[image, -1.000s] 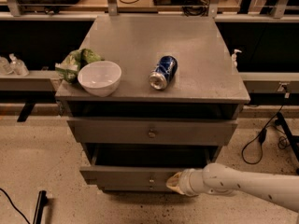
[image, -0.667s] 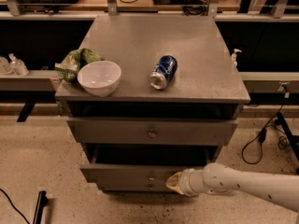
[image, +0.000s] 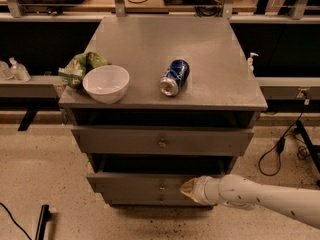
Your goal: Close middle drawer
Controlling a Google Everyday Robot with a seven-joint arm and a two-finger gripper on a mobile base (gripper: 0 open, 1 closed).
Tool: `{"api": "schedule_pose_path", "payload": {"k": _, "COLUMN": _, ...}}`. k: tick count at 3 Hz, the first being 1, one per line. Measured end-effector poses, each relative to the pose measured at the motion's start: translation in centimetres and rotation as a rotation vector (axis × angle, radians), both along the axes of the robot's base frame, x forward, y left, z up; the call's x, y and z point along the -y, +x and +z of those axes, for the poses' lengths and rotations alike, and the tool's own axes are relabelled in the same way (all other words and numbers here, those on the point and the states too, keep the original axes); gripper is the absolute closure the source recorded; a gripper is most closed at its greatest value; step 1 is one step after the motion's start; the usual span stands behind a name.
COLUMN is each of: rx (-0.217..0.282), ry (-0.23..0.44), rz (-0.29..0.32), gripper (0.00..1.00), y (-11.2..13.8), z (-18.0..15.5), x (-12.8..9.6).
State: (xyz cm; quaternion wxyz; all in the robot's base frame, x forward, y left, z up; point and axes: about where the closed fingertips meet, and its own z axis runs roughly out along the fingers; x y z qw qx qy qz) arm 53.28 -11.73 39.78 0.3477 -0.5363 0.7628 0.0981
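- The middle drawer [image: 130,183] is sitting second from the top in the grey cabinet [image: 165,34]. It is standing out a little, and we are seeing a dark gap above its front edge. Its small round knob [image: 161,187] is in the centre of the front.
- The gripper [image: 188,187] is touching the drawer front just to the right of the knob. It is at the end of the white arm [image: 265,199], which is reaching in from the lower right. The gripper is together.
- The top drawer front [image: 115,141] is hanging directly above the gap.
- The speckled floor [image: 45,174] is showing to the left of the drawers. Black cables [image: 277,151] are lying to the right.
- On the top, a white bowl [image: 106,83] is sitting at the front left edge and touching a green bag [image: 80,66].
- A blue can [image: 174,77] is lying on its side near the middle, apart from the bowl. We cannot read its writing.
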Motion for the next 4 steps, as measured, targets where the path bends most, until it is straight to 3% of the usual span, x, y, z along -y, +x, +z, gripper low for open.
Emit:
{"api": "schedule_pose_path", "payload": {"k": 1, "rx": 0.057, "ry": -0.014, "rz": -0.033, "gripper": 1.0, "y": 1.5, "z": 0.7, "x": 0.5}}
{"api": "schedule_pose_path", "payload": {"k": 4, "rx": 0.094, "ry": -0.023, "rz": -0.059, "gripper": 1.0, "y": 2.6, "z": 1.2, "x": 0.6}}
